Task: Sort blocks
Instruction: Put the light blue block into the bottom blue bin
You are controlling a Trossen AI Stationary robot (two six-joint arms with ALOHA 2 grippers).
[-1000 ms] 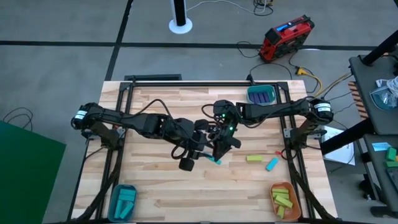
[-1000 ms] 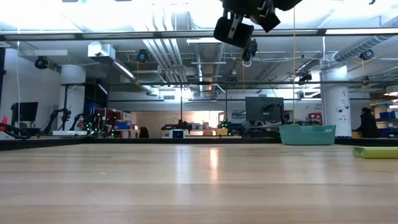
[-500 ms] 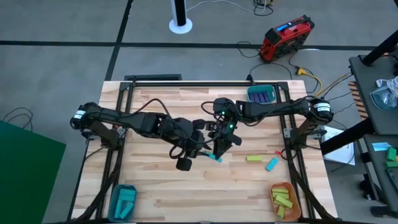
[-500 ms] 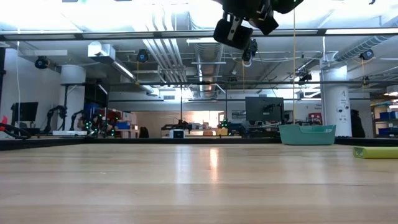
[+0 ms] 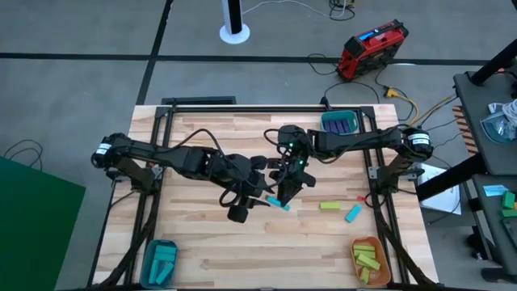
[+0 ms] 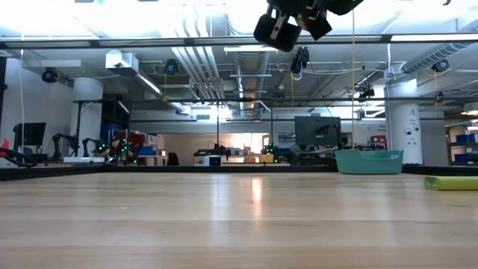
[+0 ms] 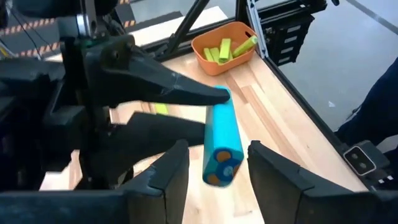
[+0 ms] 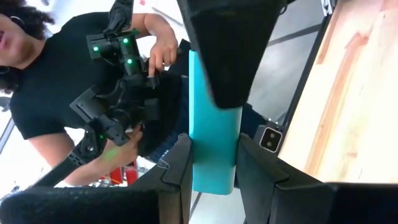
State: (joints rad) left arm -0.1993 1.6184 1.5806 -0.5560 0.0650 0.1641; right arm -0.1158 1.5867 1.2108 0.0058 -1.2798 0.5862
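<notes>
A cyan block [image 5: 279, 203] hangs in the air over the middle of the table, between my two grippers. My right gripper [image 5: 284, 194] comes from the right and is shut on it. My left gripper [image 5: 263, 198] comes from the left and is open. Its fingers [image 7: 171, 171] stand on either side of the block's near end [image 7: 219, 167] with small gaps showing. A yellow-green block [image 5: 329, 206] and another cyan block [image 5: 353, 213] lie flat on the table to the right. My right gripper pinches the cyan block's long sides [image 8: 214, 155] between its two fingers, at one end of the block. The block runs on along the fingers, past their tips, toward my left gripper. It is lifted clear of the table.
A teal bowl [image 5: 340, 124] holding purple blocks stands at the far right. A second teal bowl [image 5: 160, 260] with cyan blocks is at the near left, and an orange bowl [image 5: 370, 257] with yellow-green blocks at the near right. A person [image 8: 81, 81] stands beyond the table.
My right gripper has edged toward the far side and risen a little, carrying the cyan block. The block stays clear of the table.
</notes>
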